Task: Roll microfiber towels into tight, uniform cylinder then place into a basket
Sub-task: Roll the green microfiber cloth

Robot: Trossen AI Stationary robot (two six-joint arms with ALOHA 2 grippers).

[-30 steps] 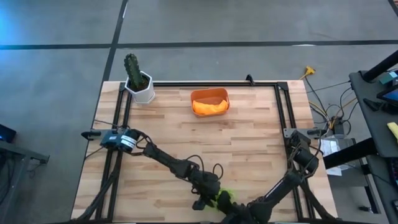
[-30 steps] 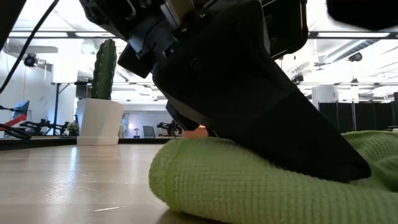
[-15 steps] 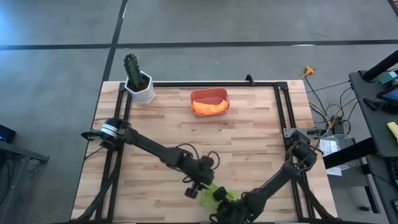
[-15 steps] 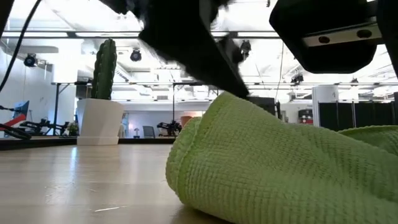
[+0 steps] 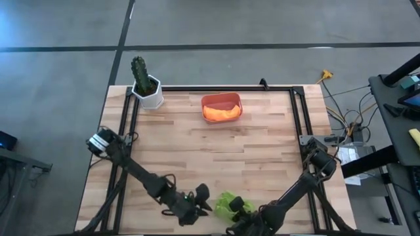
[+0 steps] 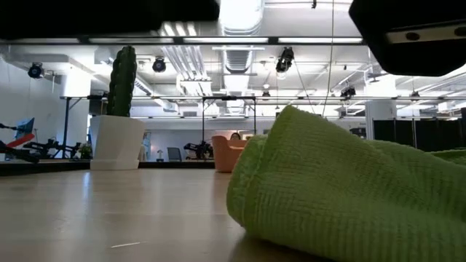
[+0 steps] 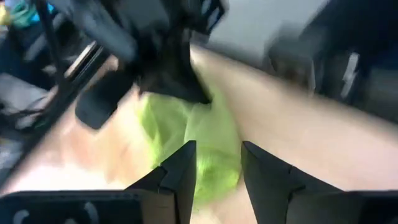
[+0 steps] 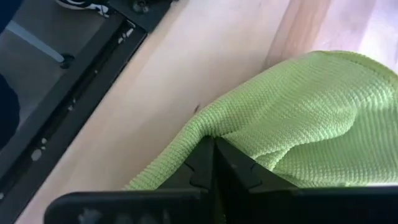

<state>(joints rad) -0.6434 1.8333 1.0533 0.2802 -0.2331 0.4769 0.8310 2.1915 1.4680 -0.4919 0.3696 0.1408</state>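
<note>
Cactus pot (image 5: 148,90): I see a white pot with a green cactus upright at the table's far left corner.
Table (image 5: 262,151): I see pale wood planks with a black frame along the edges.
Cables (image 5: 341,111): I see them on the floor past the table's right edge.

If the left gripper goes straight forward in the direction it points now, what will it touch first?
Probably the green towel. In its wrist view the left gripper has its fingers apart and the towel lies just ahead between them. The right gripper, shut on the towel's far side, comes only after. Depth is unclear.
</note>
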